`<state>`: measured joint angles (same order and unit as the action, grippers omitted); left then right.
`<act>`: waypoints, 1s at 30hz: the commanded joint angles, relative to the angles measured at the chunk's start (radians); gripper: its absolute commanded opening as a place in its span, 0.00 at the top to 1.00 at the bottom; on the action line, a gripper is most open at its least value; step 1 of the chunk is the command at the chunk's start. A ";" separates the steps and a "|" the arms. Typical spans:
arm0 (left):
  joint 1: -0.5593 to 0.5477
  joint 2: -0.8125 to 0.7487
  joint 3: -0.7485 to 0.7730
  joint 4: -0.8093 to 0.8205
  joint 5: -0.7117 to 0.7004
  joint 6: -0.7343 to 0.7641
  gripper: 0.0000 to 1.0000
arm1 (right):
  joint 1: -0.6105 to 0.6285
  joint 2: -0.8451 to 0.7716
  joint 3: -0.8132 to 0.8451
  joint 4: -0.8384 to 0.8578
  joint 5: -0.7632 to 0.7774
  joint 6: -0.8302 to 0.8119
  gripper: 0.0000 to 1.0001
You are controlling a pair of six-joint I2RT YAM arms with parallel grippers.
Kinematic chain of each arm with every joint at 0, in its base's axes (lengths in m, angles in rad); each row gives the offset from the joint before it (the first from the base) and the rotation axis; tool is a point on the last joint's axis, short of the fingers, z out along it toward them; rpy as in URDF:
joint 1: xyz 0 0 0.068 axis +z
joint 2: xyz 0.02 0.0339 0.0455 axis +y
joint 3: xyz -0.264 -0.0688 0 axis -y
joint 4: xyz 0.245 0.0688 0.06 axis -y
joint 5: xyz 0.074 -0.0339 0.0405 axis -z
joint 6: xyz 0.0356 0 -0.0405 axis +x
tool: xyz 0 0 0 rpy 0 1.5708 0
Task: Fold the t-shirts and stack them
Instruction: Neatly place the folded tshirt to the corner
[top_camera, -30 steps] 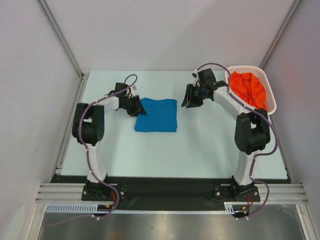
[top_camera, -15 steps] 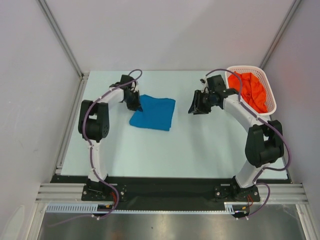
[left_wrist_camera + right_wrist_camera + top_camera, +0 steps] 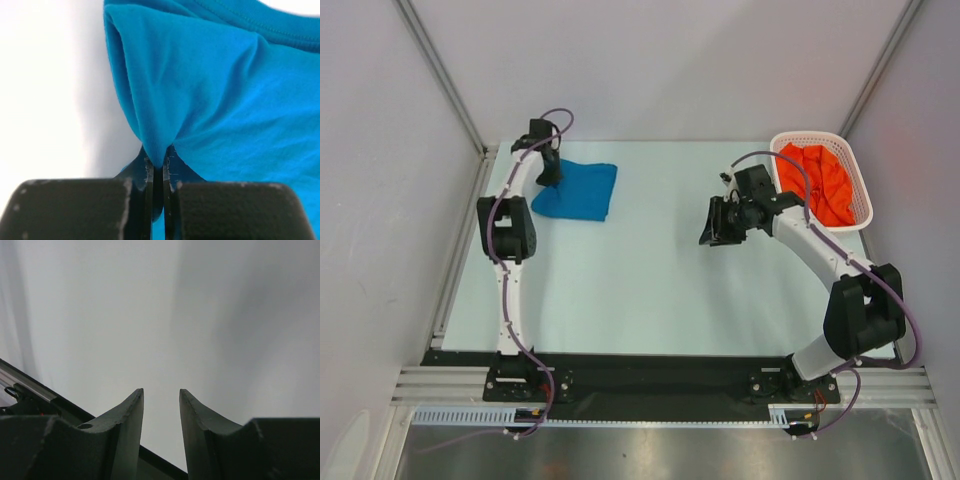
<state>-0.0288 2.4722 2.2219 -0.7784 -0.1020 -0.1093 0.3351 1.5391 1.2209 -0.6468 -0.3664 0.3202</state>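
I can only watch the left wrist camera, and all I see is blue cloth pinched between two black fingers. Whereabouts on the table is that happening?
Observer: At the far left corner of the table. The blue t-shirt lies roughly folded there, with the left gripper shut on its left edge.
Operator: Is there another shirt?
Observer: Yes, an orange-red t-shirt sits crumpled in a white basket at the far right.
Operator: And the other arm?
Observer: The right gripper is open and empty, over bare table left of the basket.
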 commanded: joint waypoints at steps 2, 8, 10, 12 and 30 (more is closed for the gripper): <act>0.081 0.117 0.228 -0.007 -0.108 0.085 1.00 | 0.031 -0.039 0.018 -0.022 0.024 -0.010 0.60; 0.197 0.137 0.291 0.054 0.039 -0.010 1.00 | 0.054 -0.023 0.015 -0.017 -0.005 0.000 0.59; 0.191 0.119 0.291 0.092 0.035 0.038 1.00 | 0.055 -0.022 0.012 -0.022 -0.005 -0.006 0.59; 0.167 0.113 0.291 0.108 0.001 0.150 1.00 | 0.053 -0.017 0.011 -0.028 -0.005 -0.009 0.60; 0.221 0.116 0.257 0.329 -0.011 0.359 1.00 | 0.038 0.039 -0.012 -0.021 -0.019 -0.003 0.60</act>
<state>0.1627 2.6179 2.4584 -0.5323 -0.1219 0.2062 0.3775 1.5723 1.2098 -0.6697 -0.3706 0.3199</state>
